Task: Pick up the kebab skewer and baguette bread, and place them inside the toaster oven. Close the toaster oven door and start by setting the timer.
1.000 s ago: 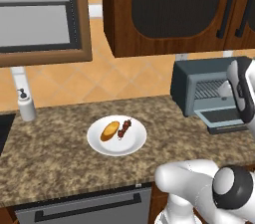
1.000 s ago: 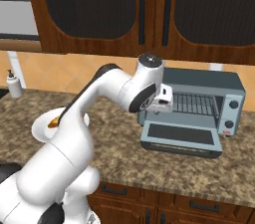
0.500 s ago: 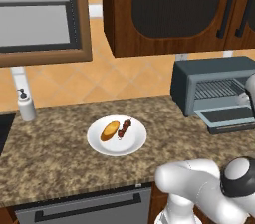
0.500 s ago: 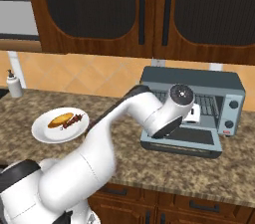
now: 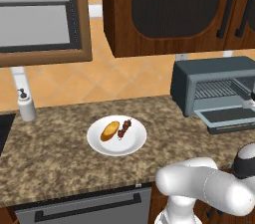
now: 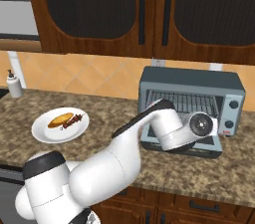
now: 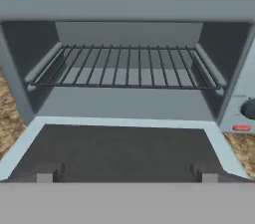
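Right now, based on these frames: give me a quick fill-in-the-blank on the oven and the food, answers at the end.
1. The toaster oven door is folded ____.
2. The wire rack inside the toaster oven holds ____.
3. The baguette and kebab skewer lie side by side on a white ____.
4. On that dish, the skewer lies on the side nearer the ____.

Missing words: down (open); nothing; plate; toaster oven
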You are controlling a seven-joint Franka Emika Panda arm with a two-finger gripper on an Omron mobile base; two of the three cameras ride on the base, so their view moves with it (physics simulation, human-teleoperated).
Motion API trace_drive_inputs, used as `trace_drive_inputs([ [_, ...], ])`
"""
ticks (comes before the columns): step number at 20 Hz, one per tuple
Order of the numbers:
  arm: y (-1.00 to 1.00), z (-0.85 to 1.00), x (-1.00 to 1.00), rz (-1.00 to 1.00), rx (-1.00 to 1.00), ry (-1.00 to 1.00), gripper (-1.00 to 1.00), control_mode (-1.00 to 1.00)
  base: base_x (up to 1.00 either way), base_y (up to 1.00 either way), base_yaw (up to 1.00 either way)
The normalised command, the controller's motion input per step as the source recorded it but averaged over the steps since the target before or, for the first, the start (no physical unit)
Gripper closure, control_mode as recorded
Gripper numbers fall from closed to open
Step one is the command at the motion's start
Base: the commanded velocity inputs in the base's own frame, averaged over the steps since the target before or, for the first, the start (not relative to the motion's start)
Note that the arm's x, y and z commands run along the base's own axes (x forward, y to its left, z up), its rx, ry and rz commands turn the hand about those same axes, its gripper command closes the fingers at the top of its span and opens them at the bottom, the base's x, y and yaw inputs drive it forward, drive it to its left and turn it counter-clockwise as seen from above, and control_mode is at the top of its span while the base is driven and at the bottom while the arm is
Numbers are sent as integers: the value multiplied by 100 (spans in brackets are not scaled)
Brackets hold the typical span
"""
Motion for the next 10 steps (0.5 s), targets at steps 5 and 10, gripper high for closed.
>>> trace_drive_inputs([
  [5, -30, -5, 25, 0, 0, -8, -100, -100, 0, 0, 0],
  [10, 25, 0, 26, -1, 0, -7, -100, -100, 0, 0, 0],
])
